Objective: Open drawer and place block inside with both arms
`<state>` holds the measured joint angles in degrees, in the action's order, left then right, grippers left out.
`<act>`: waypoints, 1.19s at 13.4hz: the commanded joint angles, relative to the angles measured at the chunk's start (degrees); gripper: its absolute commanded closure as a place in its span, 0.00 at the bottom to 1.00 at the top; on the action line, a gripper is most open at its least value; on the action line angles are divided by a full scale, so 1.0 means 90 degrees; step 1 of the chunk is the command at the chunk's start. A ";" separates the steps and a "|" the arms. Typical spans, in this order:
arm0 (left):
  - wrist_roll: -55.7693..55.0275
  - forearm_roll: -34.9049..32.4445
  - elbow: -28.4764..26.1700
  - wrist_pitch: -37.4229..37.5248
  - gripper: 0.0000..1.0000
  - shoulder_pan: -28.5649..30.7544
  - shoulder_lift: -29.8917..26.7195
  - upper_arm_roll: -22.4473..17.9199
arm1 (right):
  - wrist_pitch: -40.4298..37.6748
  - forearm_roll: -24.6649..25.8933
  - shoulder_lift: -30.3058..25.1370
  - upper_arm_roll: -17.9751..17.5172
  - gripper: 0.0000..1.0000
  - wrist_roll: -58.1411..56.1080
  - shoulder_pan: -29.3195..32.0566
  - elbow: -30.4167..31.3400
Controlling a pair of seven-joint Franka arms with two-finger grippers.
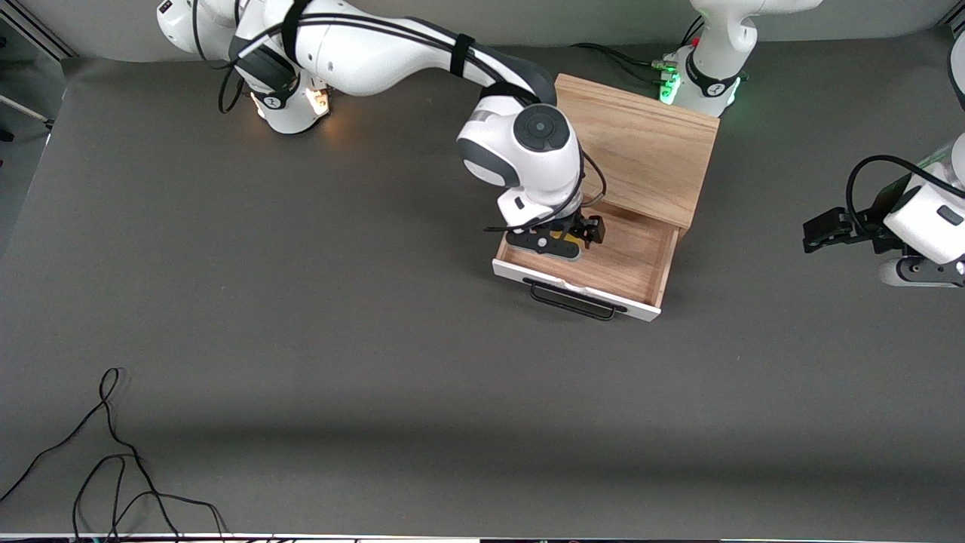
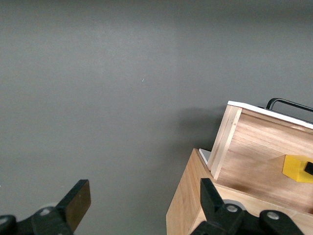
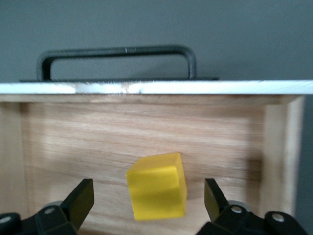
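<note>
The light-wood box [image 1: 641, 143] stands near the left arm's base, with its drawer [image 1: 626, 264] pulled out toward the front camera by its white front panel and black bar handle [image 1: 573, 305]. My right gripper [image 1: 577, 237] is down in the drawer and open. In the right wrist view [image 3: 147, 200] the yellow block [image 3: 157, 185] lies on the drawer floor between its fingers, which stand apart from it on both sides. My left gripper [image 1: 810, 234] waits open and empty over the table beside the box. In the left wrist view [image 2: 144, 198] the drawer [image 2: 249, 147] and the block [image 2: 295, 168] show off to one side.
A loose black cable [image 1: 113, 460] lies on the grey table near the front camera, toward the right arm's end. More cables [image 1: 626, 60] run to the left arm's green-lit base [image 1: 701, 83].
</note>
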<state>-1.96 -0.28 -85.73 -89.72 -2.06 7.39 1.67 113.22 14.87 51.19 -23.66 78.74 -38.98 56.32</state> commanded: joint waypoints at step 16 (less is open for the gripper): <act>0.0091 -0.0028 -0.0171 -0.0012 0.00 0.0014 -0.0176 0.0019 | -0.2141 -0.1475 -0.4006 0.0612 0.00 -0.4867 0.4135 0.2216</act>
<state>-1.96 -0.28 -85.76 -89.70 -2.06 7.39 1.72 92.33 4.97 22.27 -24.14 42.78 -2.79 66.92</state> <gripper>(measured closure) 0.000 0.000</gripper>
